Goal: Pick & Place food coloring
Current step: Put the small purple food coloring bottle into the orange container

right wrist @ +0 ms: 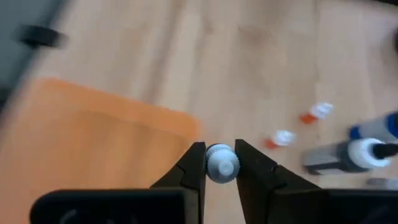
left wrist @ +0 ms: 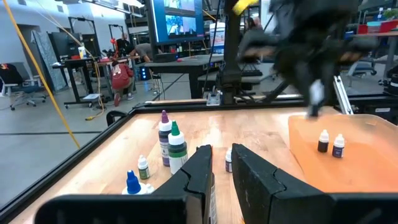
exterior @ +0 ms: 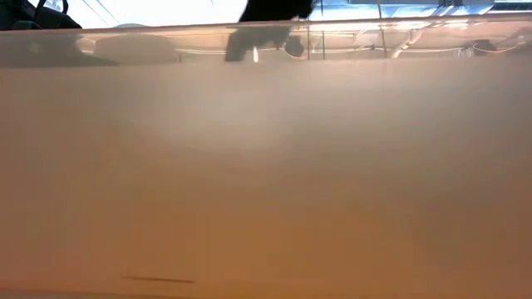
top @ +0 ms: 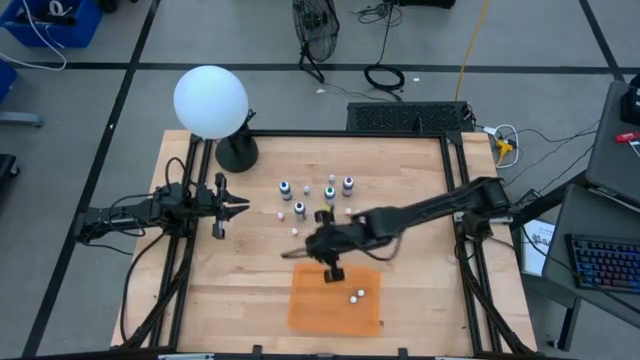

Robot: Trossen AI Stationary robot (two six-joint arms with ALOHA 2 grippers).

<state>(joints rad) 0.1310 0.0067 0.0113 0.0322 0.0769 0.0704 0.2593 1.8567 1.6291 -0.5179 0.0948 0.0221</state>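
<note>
Bottles: two (top: pixel 356 295) on mat (top: pixel 310 310); most others (top: pixel 315 192) upright mid-table, well apart from mat. My right gripper (right wrist: pixel 221 163) clenched on one bottle (right wrist: pixel 222 163) over mat's far edge. My left gripper (top: pixel 238 205) released, waiting at left side. Task early, judging by count.

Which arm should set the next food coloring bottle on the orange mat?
Right. The right gripper already holds a small bottle in its jaws at the orange mat's edge. The left gripper waits at the table's left side.
</note>
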